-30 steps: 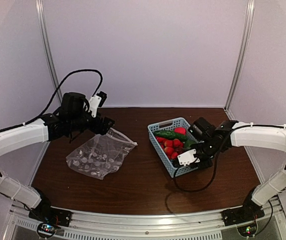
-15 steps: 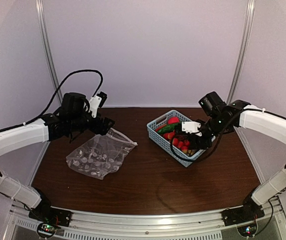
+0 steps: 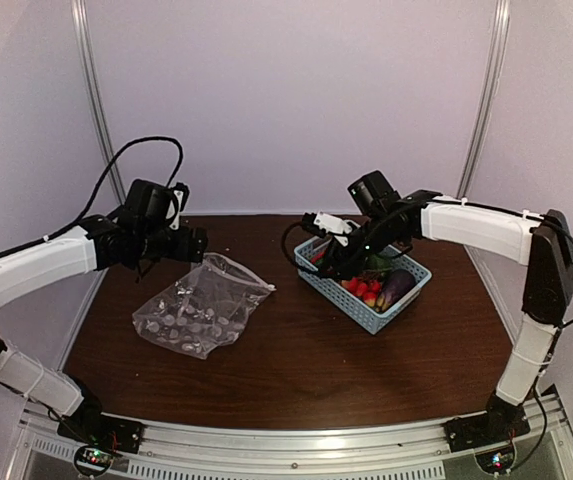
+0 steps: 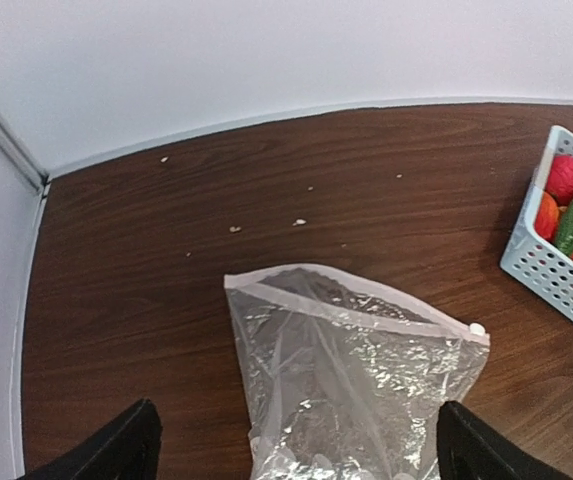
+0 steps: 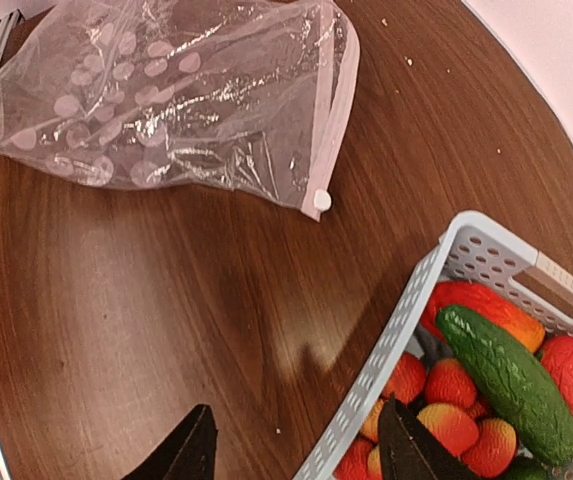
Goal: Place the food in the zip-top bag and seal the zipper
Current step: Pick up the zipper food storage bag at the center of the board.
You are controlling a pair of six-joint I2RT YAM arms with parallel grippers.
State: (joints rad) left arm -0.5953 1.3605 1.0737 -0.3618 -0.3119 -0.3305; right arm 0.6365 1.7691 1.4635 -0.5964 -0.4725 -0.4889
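Zip-top bag (image 3: pixel 199 308) lies flat on the table (image 3: pixel 296 375), left of centre, well apart from the blue basket (image 3: pixel 361 313) holding the food (image 3: pixel 368 290); bare wood lies between them. Left gripper (image 4: pixel 301 450) is spread open above the bag, with the zipper (image 4: pixel 356 305) just ahead. Right gripper (image 5: pixel 298 450) is open over the basket's bag-side wall. Only the overhead view shows the eggplant (image 3: pixel 394 288).

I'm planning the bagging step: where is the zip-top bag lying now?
In the top external view the zip-top bag lies on the left half of the table, below the left claw and left of the light blue basket.
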